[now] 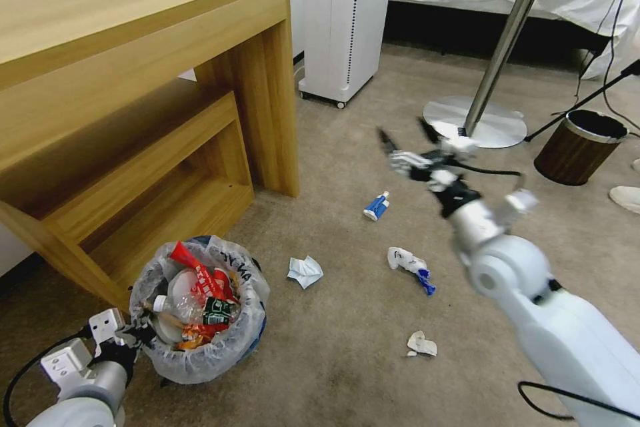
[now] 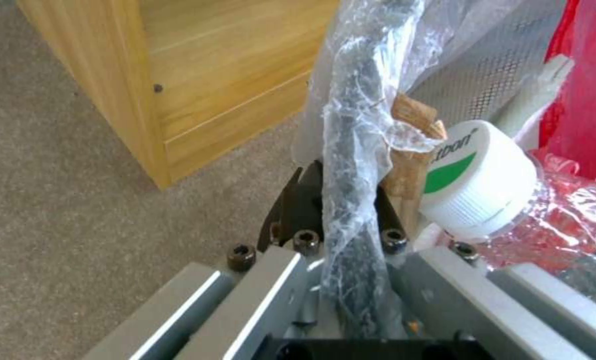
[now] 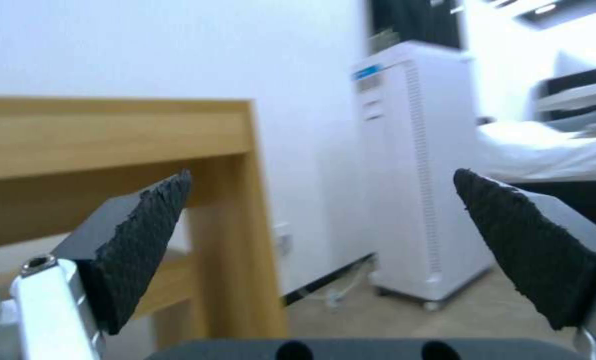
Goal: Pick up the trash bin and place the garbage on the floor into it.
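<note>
Four litter pieces (image 1: 377,205) on floor (image 1: 333,360); left gripper (image 2: 351,200) fingers pinching trash bin (image 1: 200,307) rim, right gripper (image 1: 407,135) fingers wide, empty.

The tan-beige short-pile carpet floor (image 1: 347,167) carries scattered litter: a blue-and-white packet (image 1: 377,205), a crumpled white paper (image 1: 305,271), a white wrapper with a blue end (image 1: 410,264) and a small white scrap (image 1: 421,344), all well apart. On it also stand a light wooden desk (image 1: 133,100), a white wheeled cabinet (image 1: 347,20), a round table's metal base (image 1: 475,121) and a brown wood-grain bin (image 1: 579,147).
</note>
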Available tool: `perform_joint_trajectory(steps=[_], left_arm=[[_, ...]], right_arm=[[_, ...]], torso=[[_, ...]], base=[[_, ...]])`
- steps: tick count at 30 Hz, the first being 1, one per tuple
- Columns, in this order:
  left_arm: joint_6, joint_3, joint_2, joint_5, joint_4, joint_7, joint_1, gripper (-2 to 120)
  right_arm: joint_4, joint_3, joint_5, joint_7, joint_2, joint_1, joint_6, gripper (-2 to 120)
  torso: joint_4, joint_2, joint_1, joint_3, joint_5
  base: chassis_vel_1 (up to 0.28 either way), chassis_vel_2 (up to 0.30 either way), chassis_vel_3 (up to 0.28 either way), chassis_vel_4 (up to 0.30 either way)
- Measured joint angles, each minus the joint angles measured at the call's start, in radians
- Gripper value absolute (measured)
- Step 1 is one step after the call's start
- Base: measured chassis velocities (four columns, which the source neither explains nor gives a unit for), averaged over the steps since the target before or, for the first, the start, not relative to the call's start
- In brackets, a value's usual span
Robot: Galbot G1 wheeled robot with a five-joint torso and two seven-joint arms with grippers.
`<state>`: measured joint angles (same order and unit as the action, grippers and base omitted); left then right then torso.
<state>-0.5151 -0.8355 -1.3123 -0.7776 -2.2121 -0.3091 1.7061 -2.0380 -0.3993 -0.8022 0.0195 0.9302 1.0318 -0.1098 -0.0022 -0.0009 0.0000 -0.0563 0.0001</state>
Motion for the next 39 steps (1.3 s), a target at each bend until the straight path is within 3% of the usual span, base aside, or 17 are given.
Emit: perform_joint_trajectory(steps=[3,9,11,15,20,28,39], left_arm=[[-0.001,0.005,0.008,0.0,-0.007,0.001,0.0,1],[-0.002,0.007,0.016,-0.003,-0.013,0.002,0.0,1],[-0.004,0.01,0.021,-0.004,-0.014,0.004,0.003,1],[-0.007,0.012,0.027,-0.004,-0.012,0.006,0.006,1],[-0.007,0.012,0.029,-0.004,-0.002,0.007,0.006,1],[-0.014,0.001,0.027,-0.005,0.002,0.007,0.021,1],[-0.011,0.004,0.024,-0.005,-0.007,0.01,0.027,1]], right_arm=[[-0.035,-0.136,0.023,0.0,0.048,0.109,-0.008,100],[-0.043,-0.22,0.085,-0.01,0.094,0.183,-0.034,100],[-0.049,-0.268,0.159,-0.008,0.172,0.255,-0.057,100],[-0.034,-0.284,0.233,0.015,0.248,0.307,-0.086,100],[-0.011,-0.274,0.288,0.033,0.279,0.335,-0.109,100],[0.012,-0.235,0.305,0.05,0.294,0.342,-0.103,100],[-0.001,-0.26,0.303,0.034,0.313,0.39,-0.13,100]], torso=[[0.0002,0.0,0.0,0.0,-0.0002],[0.0,0.0,0.0,0.0,-0.0001],[0.0001,0.0,0.0,0.0,0.0],[0.0,0.0,0.0,0.0,-0.0003],[0.0001,0.0,0.0,0.0,-0.0003],[0.0002,0.0,0.0,0.0,-0.0001],[0.0001,0.0,0.0,0.0,-0.0002]], base=[[0.0,0.0,0.0,0.0],[0.0,0.0,0.0,0.0],[0.0,0.0,0.0,0.0],[0.0,0.0,0.0,0.0],[0.0,0.0,0.0,0.0],[0.0,0.0,0.0,0.0],[0.0,0.0,0.0,0.0]])
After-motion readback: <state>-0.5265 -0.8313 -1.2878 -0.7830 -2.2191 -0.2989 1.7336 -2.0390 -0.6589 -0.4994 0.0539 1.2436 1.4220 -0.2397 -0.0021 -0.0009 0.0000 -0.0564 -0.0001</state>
